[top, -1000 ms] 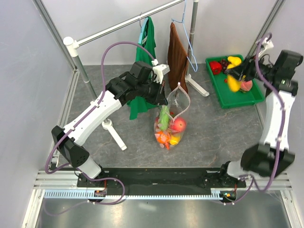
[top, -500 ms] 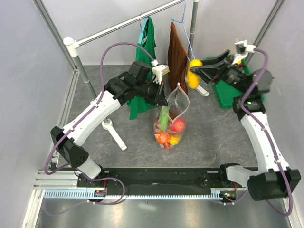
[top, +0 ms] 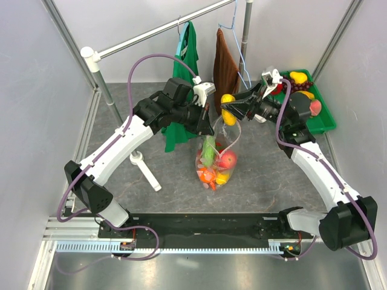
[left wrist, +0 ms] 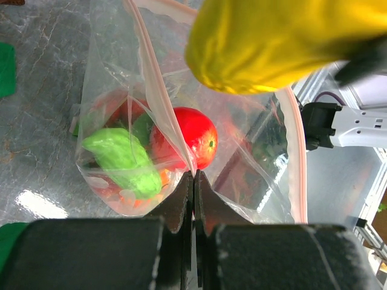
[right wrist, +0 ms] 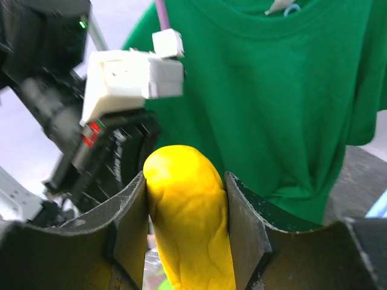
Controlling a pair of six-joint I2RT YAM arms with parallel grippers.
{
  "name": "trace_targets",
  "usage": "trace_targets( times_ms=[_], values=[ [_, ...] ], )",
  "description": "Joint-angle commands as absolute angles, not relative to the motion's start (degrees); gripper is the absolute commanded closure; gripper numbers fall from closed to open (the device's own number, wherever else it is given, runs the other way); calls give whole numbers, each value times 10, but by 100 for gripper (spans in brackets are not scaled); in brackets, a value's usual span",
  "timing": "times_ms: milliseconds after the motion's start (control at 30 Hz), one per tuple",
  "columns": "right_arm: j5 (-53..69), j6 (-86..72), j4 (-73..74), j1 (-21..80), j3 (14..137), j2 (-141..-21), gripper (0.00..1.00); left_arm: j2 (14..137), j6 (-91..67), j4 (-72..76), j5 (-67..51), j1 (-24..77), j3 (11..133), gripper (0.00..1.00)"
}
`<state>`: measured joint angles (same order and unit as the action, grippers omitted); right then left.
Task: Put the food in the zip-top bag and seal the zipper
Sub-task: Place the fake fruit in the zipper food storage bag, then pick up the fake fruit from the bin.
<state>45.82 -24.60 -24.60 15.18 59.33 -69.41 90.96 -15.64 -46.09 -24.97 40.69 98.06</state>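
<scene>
1. The table [top: 272, 172], grey and marbled, is carrying the whole layout, and my two arms are reaching over it from the near edge.
2. The clothes rail [top: 157, 33] is crossing the back of the cell, with a green shirt [top: 187, 48] and a brown towel [top: 225, 66] hanging from it.
3. The green tray [top: 323, 121] is sitting at the far right corner and holding loose food [top: 297, 77], with yellow and pink pieces showing.
4. The zip-top bag [top: 221, 151] is hanging upright at mid-table with its mouth gaping upward. A red fruit [left wrist: 190, 136], a green vegetable [left wrist: 121, 157] and orange pieces [top: 208, 175] are lying in its bottom.
5. Left gripper [left wrist: 193, 181]: I am clamping its jaws fully together on the bag's upper edge, right at the pink zipper [left wrist: 156, 99], and so holding the mouth up.
6. Right gripper [right wrist: 184, 211]: I am grasping a yellow fruit [top: 227, 109] between both fingers and holding it just above the bag's open mouth.
</scene>
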Motion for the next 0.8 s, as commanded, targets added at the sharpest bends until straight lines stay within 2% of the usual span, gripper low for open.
trace_targets(
  times_ms=[0, 100, 133, 167, 233, 267, 300, 367, 500, 600, 767],
  values=[
    [468, -174, -238, 156, 591, -707, 87, 888, -170, -441, -271, 400, 988, 98],
    [477, -170, -223, 157, 600, -713, 64, 893, -170, -444, -272, 397, 995, 98],
    [474, -174, -221, 156, 604, -713, 53, 894, -170, -446, -273, 396, 1000, 98],
    [475, -178, -219, 156, 607, -710, 35, 894, -171, -447, -273, 396, 1002, 98],
    [467, -190, -207, 157, 620, -704, 25, 896, -171, -448, -273, 395, 1004, 98],
    [464, -187, -194, 157, 627, -696, 15, 896, -171, -449, -273, 395, 1005, 98],
    [456, -183, -153, 157, 647, -692, 12, 896, -171, -448, -274, 394, 1005, 98],
    [433, -164, -110, 150, 663, -673, 6, 898, -171, -449, -272, 394, 1012, 98],
    [454, -188, -23, 83, 673, -639, 6, 903, -168, -450, -270, 394, 1023, 98],
    [516, -138, 94, -30, 678, -623, 7, 902, -164, -450, -268, 394, 1024, 98],
    [612, 52, 318, -275, 710, -658, 8, 896, -159, -451, -264, 394, 1018, 98]
  ],
)
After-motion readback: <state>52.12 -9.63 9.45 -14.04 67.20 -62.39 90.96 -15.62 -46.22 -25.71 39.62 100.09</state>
